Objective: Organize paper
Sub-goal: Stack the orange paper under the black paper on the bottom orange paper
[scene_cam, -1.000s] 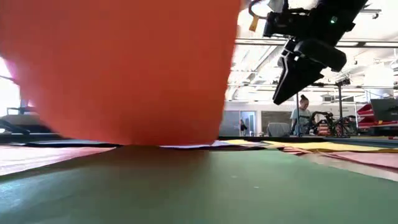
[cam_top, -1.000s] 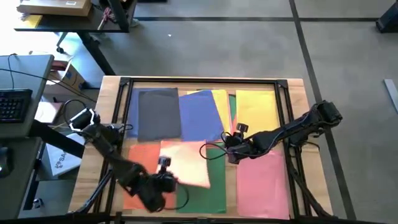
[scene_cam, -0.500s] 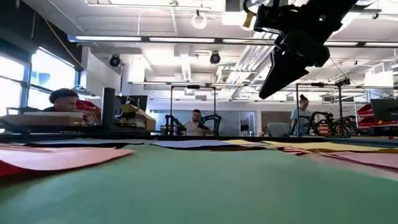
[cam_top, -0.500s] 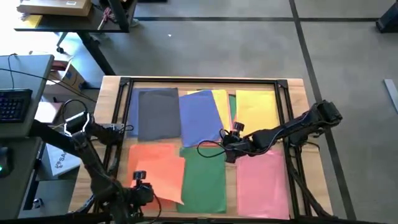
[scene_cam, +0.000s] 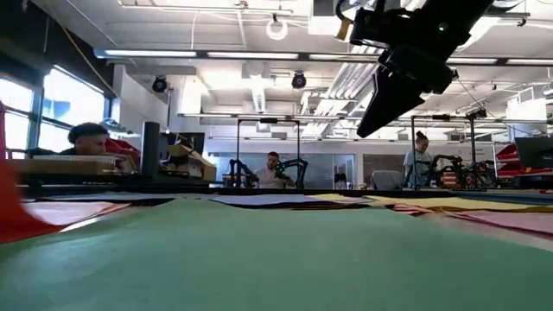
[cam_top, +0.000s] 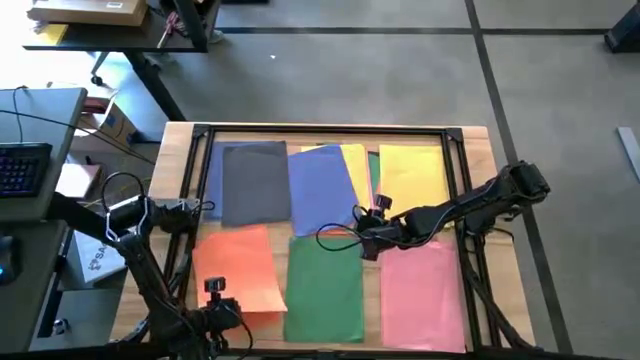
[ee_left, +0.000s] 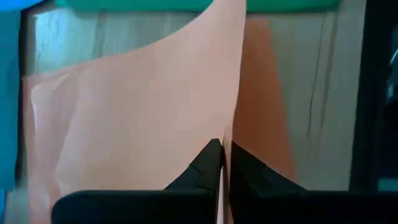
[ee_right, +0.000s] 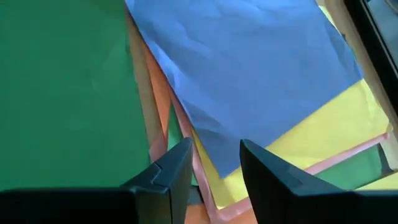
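The orange sheet (cam_top: 238, 268) lies at the near left of the wooden desk (cam_top: 478, 145), and the left gripper (cam_top: 222, 312) has it by the near edge, fingers (ee_left: 205, 168) pressed together on the paper, pinching it so that it curls up in the left wrist view (ee_left: 143, 118). Just beside it is the green sheet (cam_top: 325, 285), flat, and beyond that the pink sheet (cam_top: 422, 295) at the near right. Along the far row sit the dark grey sheet (cam_top: 255, 180), the blue sheet (cam_top: 322, 183) overlapping a tilted yellow sheet (cam_top: 356, 170), and another yellow sheet (cam_top: 412, 178) at the far right. The right gripper (cam_top: 366, 243) hovers above the middle of the desk, over the far edge of the green sheet, fingers (ee_right: 174, 171) spread with a clear gap between them; under it the right wrist view shows blue (ee_right: 249, 74), yellow (ee_right: 311, 137), orange and pink edges fanned beside the green (ee_right: 62, 93). From the low view, the green paper (scene_cam: 276, 250) fills the foreground, with the right arm's gripper (scene_cam: 393, 86) hanging above it and people (scene_cam: 275, 169) seated or standing in the room behind.
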Controlling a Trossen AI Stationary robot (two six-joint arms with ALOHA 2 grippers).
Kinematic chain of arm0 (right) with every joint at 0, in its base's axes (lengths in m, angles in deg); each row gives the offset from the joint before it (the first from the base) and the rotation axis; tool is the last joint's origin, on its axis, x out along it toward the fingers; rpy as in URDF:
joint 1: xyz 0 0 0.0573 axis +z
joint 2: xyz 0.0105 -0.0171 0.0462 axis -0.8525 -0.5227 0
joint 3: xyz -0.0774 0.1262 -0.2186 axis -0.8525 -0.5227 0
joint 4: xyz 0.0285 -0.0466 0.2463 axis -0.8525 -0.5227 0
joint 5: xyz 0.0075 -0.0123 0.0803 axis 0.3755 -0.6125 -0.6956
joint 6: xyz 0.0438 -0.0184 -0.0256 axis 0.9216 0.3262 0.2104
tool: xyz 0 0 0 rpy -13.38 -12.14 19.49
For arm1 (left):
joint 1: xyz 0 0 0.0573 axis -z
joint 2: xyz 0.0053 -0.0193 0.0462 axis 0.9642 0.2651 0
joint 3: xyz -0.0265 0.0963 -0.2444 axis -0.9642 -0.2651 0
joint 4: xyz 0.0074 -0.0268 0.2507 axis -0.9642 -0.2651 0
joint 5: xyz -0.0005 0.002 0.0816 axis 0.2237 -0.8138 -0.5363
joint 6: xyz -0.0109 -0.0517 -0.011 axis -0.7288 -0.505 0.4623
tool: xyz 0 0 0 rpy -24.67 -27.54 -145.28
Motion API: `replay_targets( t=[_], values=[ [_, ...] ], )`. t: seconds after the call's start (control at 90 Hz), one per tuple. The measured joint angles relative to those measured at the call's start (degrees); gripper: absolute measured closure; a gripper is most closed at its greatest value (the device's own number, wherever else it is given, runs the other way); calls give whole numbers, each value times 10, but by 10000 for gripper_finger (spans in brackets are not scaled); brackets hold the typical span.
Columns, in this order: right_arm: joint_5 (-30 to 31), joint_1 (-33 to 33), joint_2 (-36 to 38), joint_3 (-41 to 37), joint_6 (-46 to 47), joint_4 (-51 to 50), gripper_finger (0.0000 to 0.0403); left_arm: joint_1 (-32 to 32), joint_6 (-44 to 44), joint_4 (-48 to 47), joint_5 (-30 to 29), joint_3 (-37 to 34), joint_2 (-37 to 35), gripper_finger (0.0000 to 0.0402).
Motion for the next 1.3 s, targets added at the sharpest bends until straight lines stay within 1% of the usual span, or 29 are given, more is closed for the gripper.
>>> replay_targets(
  t=[0.078, 0.156, 0.244, 0.378, 0.556, 0.756, 0.911, 1.1, 1.3],
  values=[
    [-1, 0, 0, 0, 0, 1, 284, -3, 6, -2, 4, 0, 1, 401],
    [-1, 0, 0, 0, 0, 4, 284, -4, 6, -10, -12, 3, 1, 401],
    [-1, 0, 0, 0, 0, 6, 284, -4, 6, -33, -35, 11, 1, 401],
    [-1, 0, 0, 0, 0, 6, 284, -4, 6, -76, -38, 12, 1, 401],
    [-1, 0, 0, 0, -1, 7, 284, -4, 32, -112, -95, 12, 1, 401],
    [-1, 0, 0, 0, -1, 7, 284, -9, 40, -118, -116, 1, 1, 401],
    [-1, 0, 0, 0, -1, 7, 284, -6, 41, -96, -116, -21, 10, 401],
    [-1, 0, 0, 0, -1, 7, 284, -8, 105, -68, -106, -21, 34, 401],
    [-1, 0, 0, 0, -1, 15, 284, 0, 103, -69, -76, -21, 53, 401]
  ],
)
